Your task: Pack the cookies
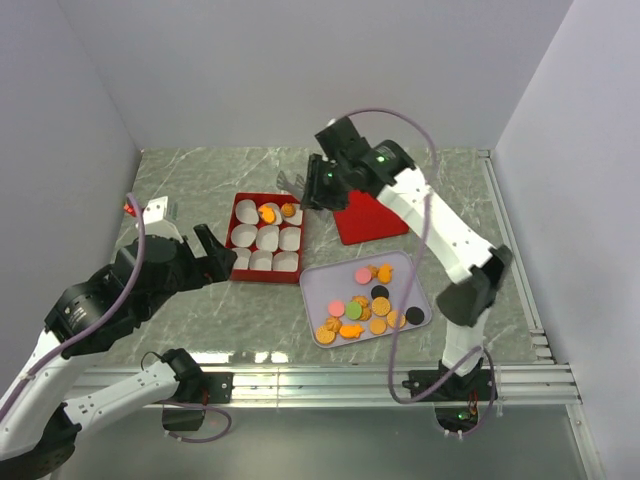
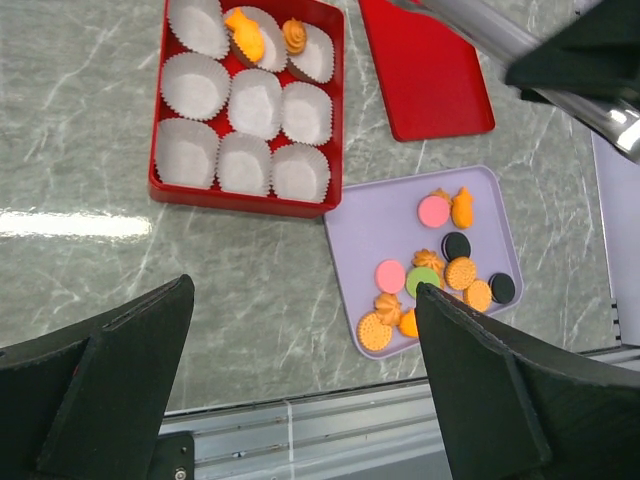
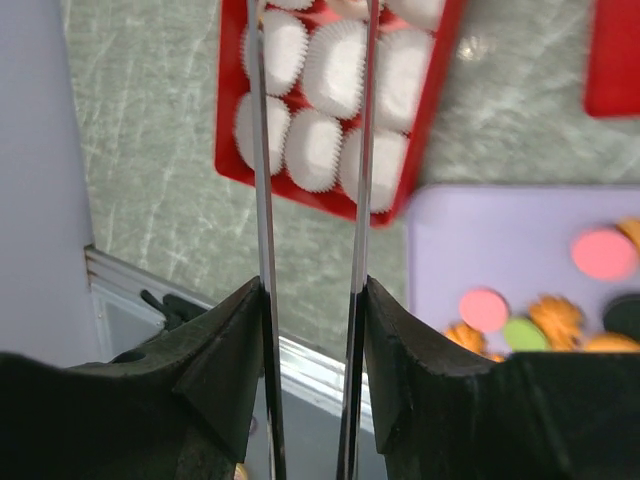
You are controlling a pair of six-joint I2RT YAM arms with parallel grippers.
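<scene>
Marble table (image 1: 200, 180), white walls (image 1: 300, 70) | left end effector (image 2: 302, 298) wide open | right end effector (image 3: 312, 290) grips tongs (image 3: 258, 150)

The top camera looks down from behind my bases over the whole table (image 1: 190, 190). Both wrist cameras face downward, the right along its tongs (image 3: 262, 200). All three views share the red box (image 2: 235, 200) and the purple tray (image 2: 375, 215) of cookies (image 2: 460, 272).
</scene>
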